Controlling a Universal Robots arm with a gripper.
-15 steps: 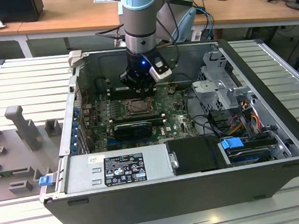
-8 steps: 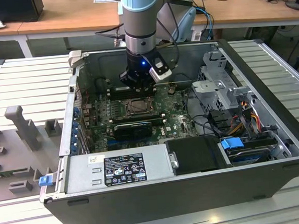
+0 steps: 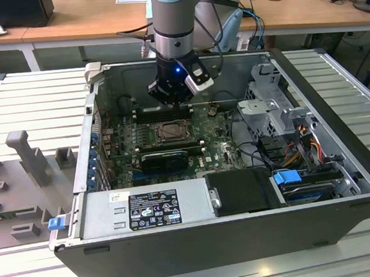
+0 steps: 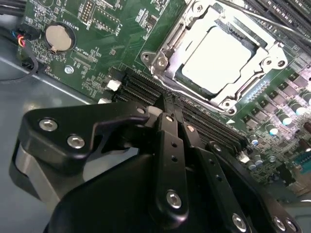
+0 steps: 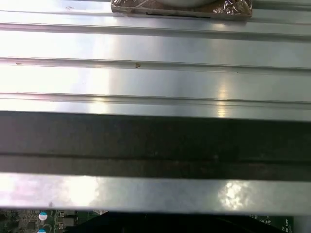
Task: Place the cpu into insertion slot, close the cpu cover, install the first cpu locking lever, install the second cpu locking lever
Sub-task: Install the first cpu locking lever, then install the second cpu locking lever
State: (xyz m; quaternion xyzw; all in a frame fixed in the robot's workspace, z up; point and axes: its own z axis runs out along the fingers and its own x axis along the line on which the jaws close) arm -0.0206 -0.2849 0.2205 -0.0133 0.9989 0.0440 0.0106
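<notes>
In the second wrist view the cpu (image 4: 221,60) sits in the slot (image 4: 194,77), upper right; the gripper (image 4: 167,112), fingers together and empty, hangs mid-frame.

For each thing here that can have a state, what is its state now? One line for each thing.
cpu: seated in the insertion slot, silvery top up.
cpu cover: closed, flat around the cpu.
gripper: shut, holding nothing, above the memory slots beside the socket.
computer case: side open, motherboard exposed.
</notes>
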